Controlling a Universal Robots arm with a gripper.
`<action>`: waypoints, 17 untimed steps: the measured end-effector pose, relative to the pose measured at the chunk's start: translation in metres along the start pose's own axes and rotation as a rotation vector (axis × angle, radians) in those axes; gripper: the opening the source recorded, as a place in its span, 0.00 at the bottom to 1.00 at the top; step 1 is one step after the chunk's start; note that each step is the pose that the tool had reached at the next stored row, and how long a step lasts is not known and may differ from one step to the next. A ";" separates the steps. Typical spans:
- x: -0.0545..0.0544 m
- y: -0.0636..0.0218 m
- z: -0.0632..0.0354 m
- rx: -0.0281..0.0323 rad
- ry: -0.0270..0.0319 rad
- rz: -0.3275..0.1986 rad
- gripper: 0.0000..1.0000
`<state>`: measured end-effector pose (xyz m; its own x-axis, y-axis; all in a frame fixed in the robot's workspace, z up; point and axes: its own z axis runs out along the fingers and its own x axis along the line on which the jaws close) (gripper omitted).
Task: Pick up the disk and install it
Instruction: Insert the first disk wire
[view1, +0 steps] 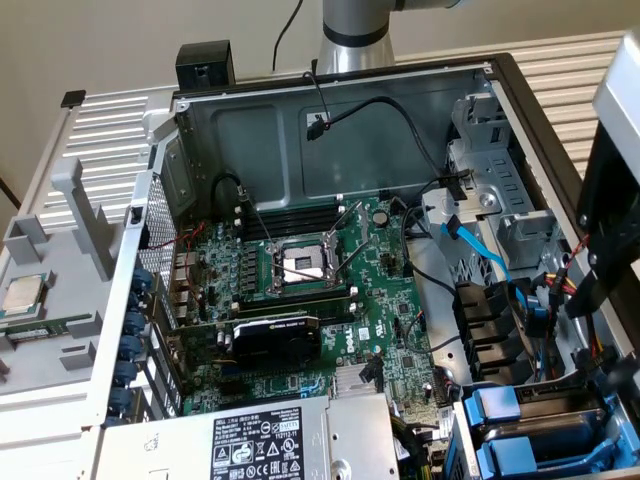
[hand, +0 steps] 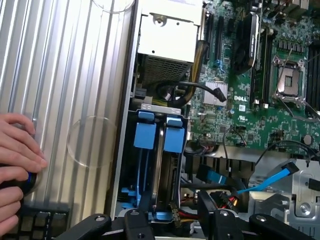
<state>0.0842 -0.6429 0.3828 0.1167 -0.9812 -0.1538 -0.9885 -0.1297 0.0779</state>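
A ribbed grey table (view1: 100, 130) holds an open computer case (view1: 350, 130). In the exterior view, the disk (view1: 555, 435) sits in its blue carrier (view1: 497, 405) just beside the power supply box (view1: 200, 440). In the wrist view, the jaws hang wide open near that box, over the carrier, holding nothing.

On my feed: open PC case (view1: 280, 130), green motherboard (view1: 385, 265) with CPU socket (view1: 303, 265) uncovered, black graphics card (view1: 275, 335) near a labelled power supply (view1: 250, 445), loose CPU chip (view1: 25, 293) outside, on the exterior view's left.
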 end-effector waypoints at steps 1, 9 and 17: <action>0.000 -0.0003 0.0009 -0.0018 0.0009 -0.011 0.49; 0.007 -0.0041 0.0076 -0.0045 -0.0067 -0.039 0.49; 0.012 -0.0057 0.0143 -0.0058 -0.0236 -0.066 0.49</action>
<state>0.0899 -0.6521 0.3663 0.1790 -0.9669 -0.1819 -0.9782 -0.1948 0.0725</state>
